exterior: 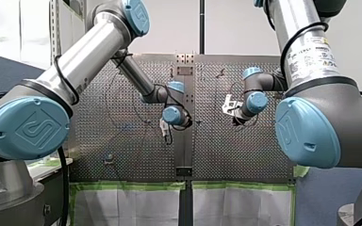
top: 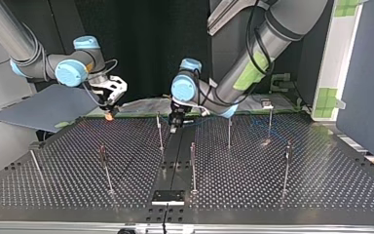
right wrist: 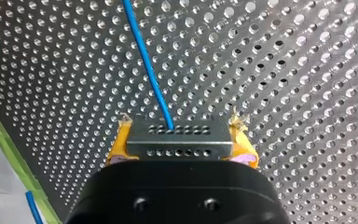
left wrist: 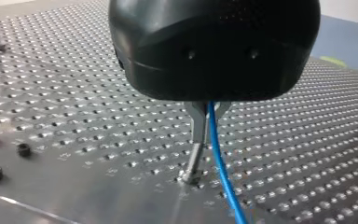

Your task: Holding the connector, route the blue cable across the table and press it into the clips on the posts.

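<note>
now clamping the connector [right wrist: 179,144] between the yellow pads [right wrist: 119,144] of my right gripper [right wrist: 181,133], with the blue cable [right wrist: 147,70] running straight ahead from it over the table [right wrist: 284,70]. pinching that cable low near the table with my left gripper [left wrist: 199,158], metal fingers [left wrist: 196,135] together on it. hovering that gripper just right of a far post [top: 160,131] in the top view, nearer it than my right; probably pressing in there next.
</note>
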{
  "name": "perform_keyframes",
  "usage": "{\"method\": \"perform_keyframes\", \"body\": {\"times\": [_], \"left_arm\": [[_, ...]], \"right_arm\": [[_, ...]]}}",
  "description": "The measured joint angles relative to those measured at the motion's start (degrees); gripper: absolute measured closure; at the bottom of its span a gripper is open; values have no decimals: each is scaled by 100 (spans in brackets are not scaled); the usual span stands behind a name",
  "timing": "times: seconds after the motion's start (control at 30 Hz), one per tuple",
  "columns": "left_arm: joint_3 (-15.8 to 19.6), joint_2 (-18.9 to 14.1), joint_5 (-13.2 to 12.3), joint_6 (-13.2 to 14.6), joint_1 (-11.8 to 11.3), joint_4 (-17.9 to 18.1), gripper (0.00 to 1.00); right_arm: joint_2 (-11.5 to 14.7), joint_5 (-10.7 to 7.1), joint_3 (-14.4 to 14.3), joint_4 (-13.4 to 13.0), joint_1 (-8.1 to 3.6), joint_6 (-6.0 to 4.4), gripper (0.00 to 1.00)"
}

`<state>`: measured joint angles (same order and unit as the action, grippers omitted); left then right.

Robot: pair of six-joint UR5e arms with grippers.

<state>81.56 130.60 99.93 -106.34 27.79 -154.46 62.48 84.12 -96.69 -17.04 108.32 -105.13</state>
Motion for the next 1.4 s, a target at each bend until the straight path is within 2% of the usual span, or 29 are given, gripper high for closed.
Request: {"method": "perform_keyframes", "body": {"times": [0.2,0.4,0.57,0.97,1.33,1.37,1.4], "left_arm": [[-223,150,-175,79,-34,-177,100],[-523,437,-184,167,-123,-472,100],[-721,532,-134,188,-207,-678,100],[-848,539,-20,231,-296,-893,100],[-860,533,36,213,-238,-943,100],[-861,533,55,204,-229,-948,95],[-860,532,66,196,-222,-954,95]], "right_arm": [[-110,-28,78,-24,-92,18,100],[-204,-43,176,-39,-168,27,100],[-226,-53,284,-58,-236,7,100],[-426,-106,535,-72,-479,1,100],[-457,-211,645,-73,-638,16,100],[-457,-221,648,-73,-647,22,100],[-457,-231,649,-76,-658,29,100]]}}
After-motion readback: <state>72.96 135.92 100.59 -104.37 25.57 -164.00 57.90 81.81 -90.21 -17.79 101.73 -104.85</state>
